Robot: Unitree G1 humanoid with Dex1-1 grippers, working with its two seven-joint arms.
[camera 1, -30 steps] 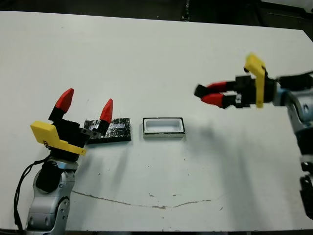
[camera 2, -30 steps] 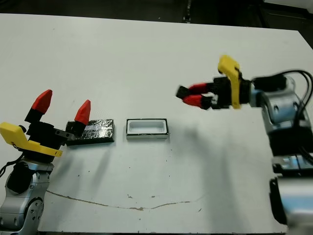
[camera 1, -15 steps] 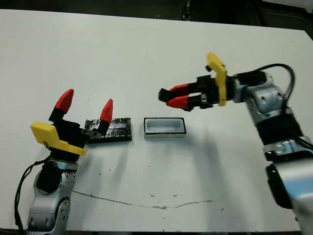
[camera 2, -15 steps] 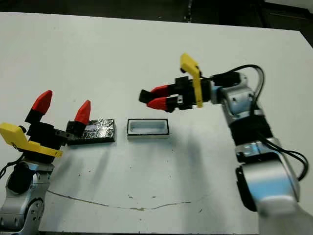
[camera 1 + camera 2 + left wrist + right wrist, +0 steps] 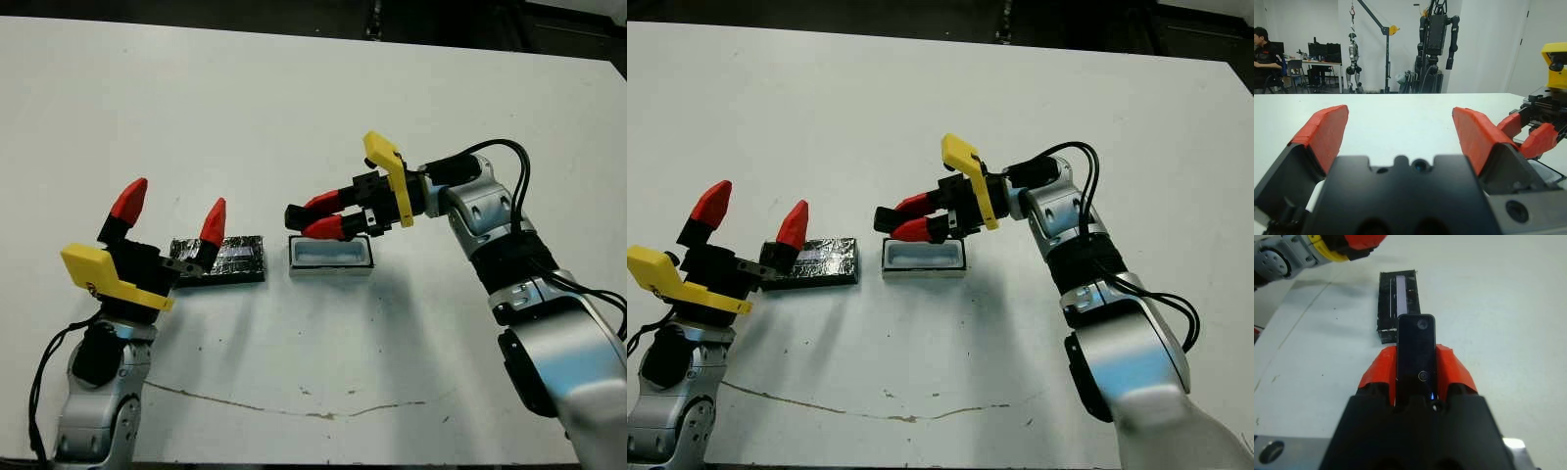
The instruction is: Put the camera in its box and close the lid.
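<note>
The left gripper (image 5: 168,219) hangs open and empty just beside the lid (image 5: 224,258), which lies flat on the table (image 5: 294,98), untouched. Right of it sits the box (image 5: 331,256), white inside and empty. The right gripper (image 5: 312,217) hovers over the box, clamped on the camera (image 5: 1416,357). Left to do: lower the camera in, release it, fit the lid.

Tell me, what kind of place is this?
Probably a robotics lab: other humanoid robots hang from stands beyond the white table, and a person sits at a desk with monitors.
</note>
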